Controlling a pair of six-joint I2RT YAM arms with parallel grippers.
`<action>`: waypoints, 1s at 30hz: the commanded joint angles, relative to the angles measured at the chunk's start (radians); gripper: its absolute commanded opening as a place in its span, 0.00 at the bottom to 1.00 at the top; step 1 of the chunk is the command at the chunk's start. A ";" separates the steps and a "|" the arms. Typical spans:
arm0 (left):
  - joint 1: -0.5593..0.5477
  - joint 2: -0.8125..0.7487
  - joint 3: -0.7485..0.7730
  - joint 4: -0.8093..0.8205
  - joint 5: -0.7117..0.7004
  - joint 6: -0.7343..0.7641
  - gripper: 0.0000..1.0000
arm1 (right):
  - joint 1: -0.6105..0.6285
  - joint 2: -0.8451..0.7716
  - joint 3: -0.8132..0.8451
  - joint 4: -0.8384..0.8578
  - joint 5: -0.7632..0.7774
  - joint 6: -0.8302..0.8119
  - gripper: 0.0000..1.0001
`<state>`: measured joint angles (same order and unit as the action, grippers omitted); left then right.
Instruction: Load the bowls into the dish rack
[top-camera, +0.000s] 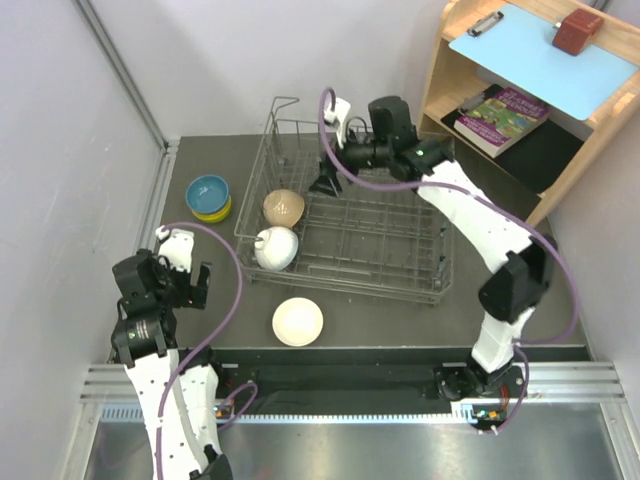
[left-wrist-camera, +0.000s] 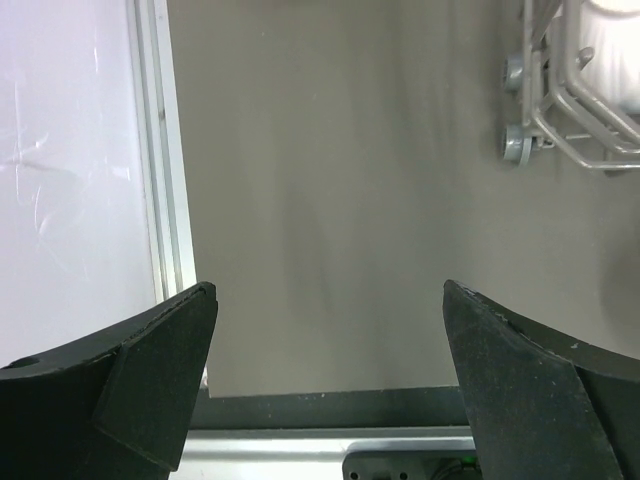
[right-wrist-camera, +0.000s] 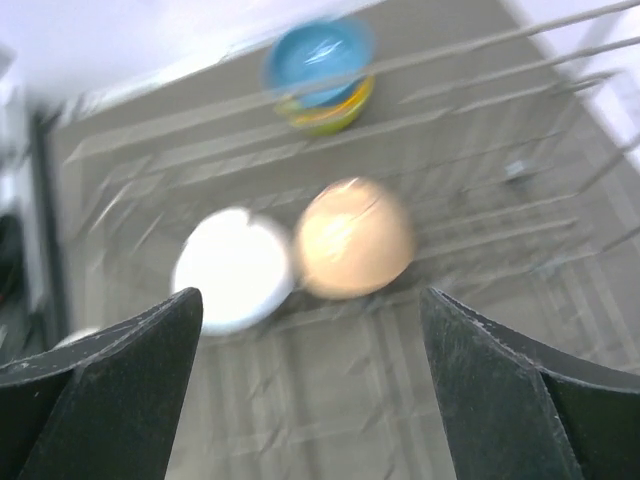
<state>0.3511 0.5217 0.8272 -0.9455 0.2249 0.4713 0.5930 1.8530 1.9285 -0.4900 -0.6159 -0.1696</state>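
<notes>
Top external view has the right end effector (top-camera: 328, 184) over the dish rack (top-camera: 390, 240), jaws spread wide and empty, above a tan bowl (top-camera: 284, 207) and a white bowl (top-camera: 276, 248) tipped on edge, probably propped by the prongs. The left end effector (left-wrist-camera: 330, 380) gapes empty over the surface (top-camera: 400, 322). A cream bowl (top-camera: 298, 321) and a stacked blue bowl (top-camera: 208, 188) sit outside the rack.

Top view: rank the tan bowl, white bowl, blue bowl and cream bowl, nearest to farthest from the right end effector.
1. Tan bowl, in the rack, just left of the right end effector.
2. White bowl, rack's near-left corner.
3. Blue bowl, left of the rack.
4. Cream bowl, in front of the rack.
</notes>
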 joint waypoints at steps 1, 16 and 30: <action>-0.004 -0.020 -0.025 0.092 0.042 0.013 0.99 | 0.060 -0.204 -0.161 -0.150 -0.125 -0.244 0.89; -0.006 0.032 -0.089 0.454 -0.199 -0.249 0.99 | 0.471 -0.422 -0.578 -0.150 -0.019 -0.321 0.89; -0.003 0.092 -0.024 0.467 -0.271 -0.238 0.99 | 0.645 -0.111 -0.494 -0.033 0.067 -0.228 0.82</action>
<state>0.3489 0.5751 0.7502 -0.5426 -0.0250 0.2539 1.2289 1.6867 1.3777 -0.6147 -0.5560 -0.4541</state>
